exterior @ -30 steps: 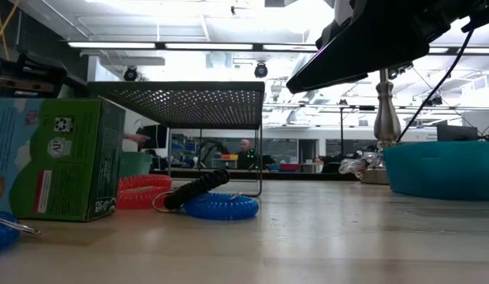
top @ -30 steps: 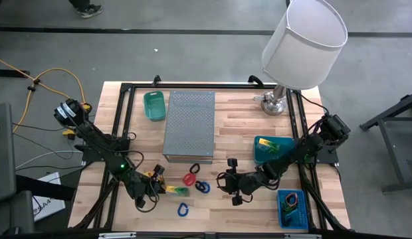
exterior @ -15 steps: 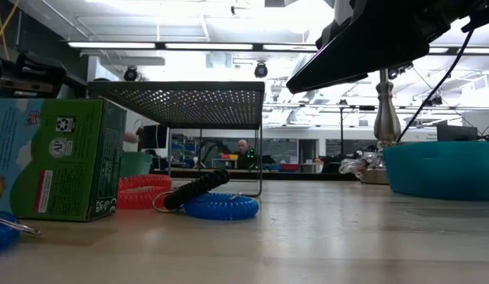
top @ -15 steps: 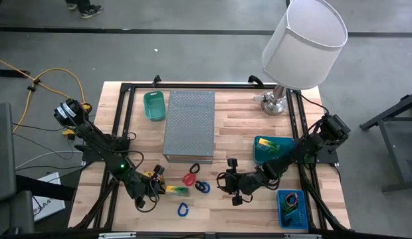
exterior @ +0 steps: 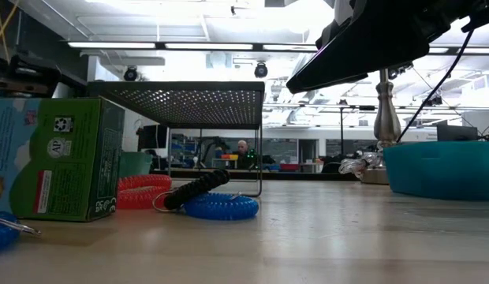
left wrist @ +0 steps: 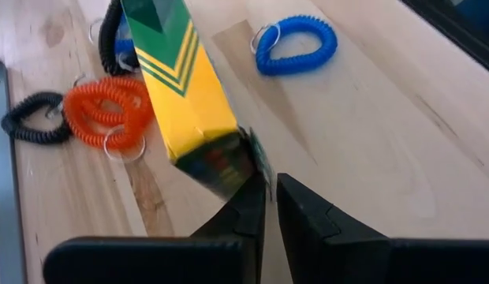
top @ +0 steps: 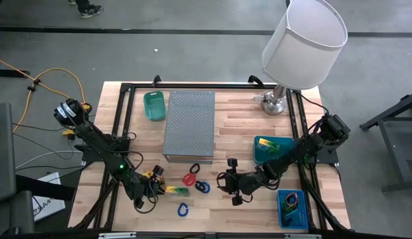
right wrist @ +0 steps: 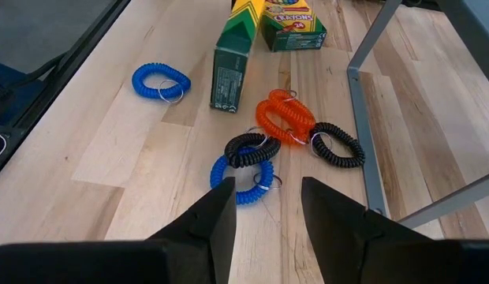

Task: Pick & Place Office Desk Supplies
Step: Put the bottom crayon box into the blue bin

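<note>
Some supplies are sitting in the teal bin (top: 267,151) and blue tray (top: 293,208). Coil keychains (right wrist: 284,118) and a crayon box (left wrist: 185,102) are remaining on the worktop (top: 239,126). The left gripper (left wrist: 266,207), fingers nearly together, is resting against that box; the right gripper (right wrist: 266,207) is hovering with fingers apart, holding nothing.

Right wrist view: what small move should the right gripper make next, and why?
Probably ease forward and down: the right gripper is open and empty, and the blue coil, overlapped by a black coil, lies just ahead of its fingers, untouched.

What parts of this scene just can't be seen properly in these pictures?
- High view: blue tray contents too small to name.
- Low view: teal tub wall hides its contents; left edge cuts the green crayon box.
- Left wrist view: left pincer fingers nearly shut; whether they pinch the box flap is unclear.
</note>
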`<state>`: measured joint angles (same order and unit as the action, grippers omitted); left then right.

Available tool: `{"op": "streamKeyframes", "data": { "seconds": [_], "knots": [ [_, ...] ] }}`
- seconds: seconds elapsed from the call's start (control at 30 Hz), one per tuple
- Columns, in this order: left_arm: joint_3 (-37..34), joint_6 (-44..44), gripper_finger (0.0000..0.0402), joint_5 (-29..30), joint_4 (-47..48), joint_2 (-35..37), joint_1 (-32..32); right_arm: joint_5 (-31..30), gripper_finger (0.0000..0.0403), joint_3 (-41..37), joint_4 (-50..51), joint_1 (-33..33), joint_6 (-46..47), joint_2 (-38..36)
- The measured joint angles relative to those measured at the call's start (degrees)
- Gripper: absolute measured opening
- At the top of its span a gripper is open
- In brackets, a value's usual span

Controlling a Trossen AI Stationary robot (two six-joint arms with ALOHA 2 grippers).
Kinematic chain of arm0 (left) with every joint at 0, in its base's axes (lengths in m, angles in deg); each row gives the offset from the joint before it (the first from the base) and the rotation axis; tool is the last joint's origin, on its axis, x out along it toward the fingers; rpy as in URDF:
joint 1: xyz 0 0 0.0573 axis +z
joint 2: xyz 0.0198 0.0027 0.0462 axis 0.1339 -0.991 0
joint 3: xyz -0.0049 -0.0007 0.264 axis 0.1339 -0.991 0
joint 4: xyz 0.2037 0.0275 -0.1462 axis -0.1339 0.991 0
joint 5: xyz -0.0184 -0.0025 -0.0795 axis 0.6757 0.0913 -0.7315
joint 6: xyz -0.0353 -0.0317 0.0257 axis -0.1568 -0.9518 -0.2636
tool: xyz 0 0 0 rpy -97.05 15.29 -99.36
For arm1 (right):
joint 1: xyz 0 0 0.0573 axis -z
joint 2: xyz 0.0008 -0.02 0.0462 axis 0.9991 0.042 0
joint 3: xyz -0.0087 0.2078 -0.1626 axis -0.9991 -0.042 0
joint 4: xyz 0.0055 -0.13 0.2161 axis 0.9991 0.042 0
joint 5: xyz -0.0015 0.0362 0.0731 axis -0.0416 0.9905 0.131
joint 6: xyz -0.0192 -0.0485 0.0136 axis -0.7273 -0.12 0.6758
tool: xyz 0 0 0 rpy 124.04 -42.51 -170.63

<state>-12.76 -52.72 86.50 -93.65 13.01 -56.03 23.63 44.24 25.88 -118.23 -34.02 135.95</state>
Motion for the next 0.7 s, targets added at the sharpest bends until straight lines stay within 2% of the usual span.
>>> {"op": "streamKeyframes", "data": {
  "seconds": [0.7],
  "knots": [
    [0.0,-2.74,0.0029,-0.75,3.65,0.0,0.02,0.0,0.0133,0.0,0.01,0.0,0.02,0.0]
  ]
}}
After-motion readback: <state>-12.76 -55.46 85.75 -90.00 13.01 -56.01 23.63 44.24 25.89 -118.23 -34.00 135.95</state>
